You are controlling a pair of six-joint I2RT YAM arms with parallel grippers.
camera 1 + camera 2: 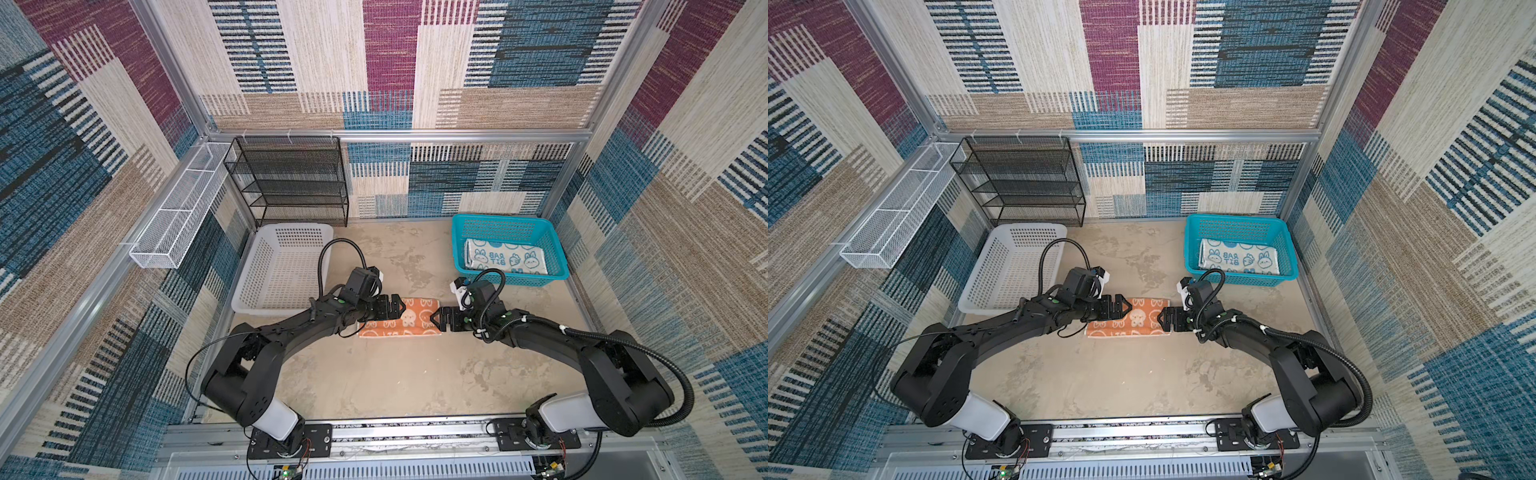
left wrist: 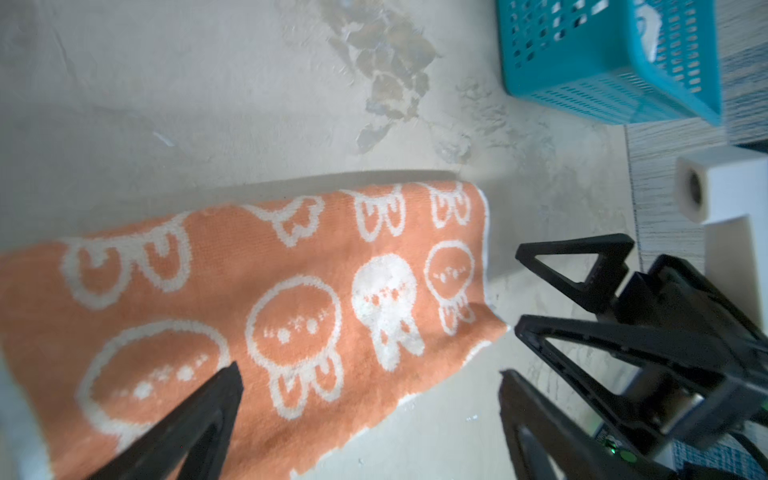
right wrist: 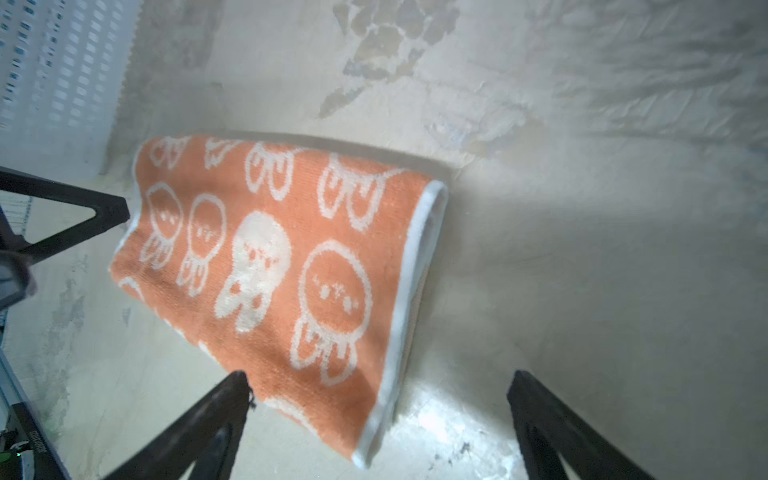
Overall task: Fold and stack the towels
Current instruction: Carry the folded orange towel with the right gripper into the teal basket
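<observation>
The folded orange towel point(image 1: 411, 322) lies on the table point(image 1: 395, 374) between the left gripper point(image 1: 399, 311) and the right gripper point(image 1: 434, 319), both spread apart and empty; the next move, I judge, is to grasp its ends and carry it to the teal basket point(image 1: 519, 280).

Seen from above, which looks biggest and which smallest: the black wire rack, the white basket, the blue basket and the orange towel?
1. black wire rack, largest in a top view.
2. white basket and blue basket: these look about alike, so I would not rank them.
3. orange towel, clearly smallest.
</observation>
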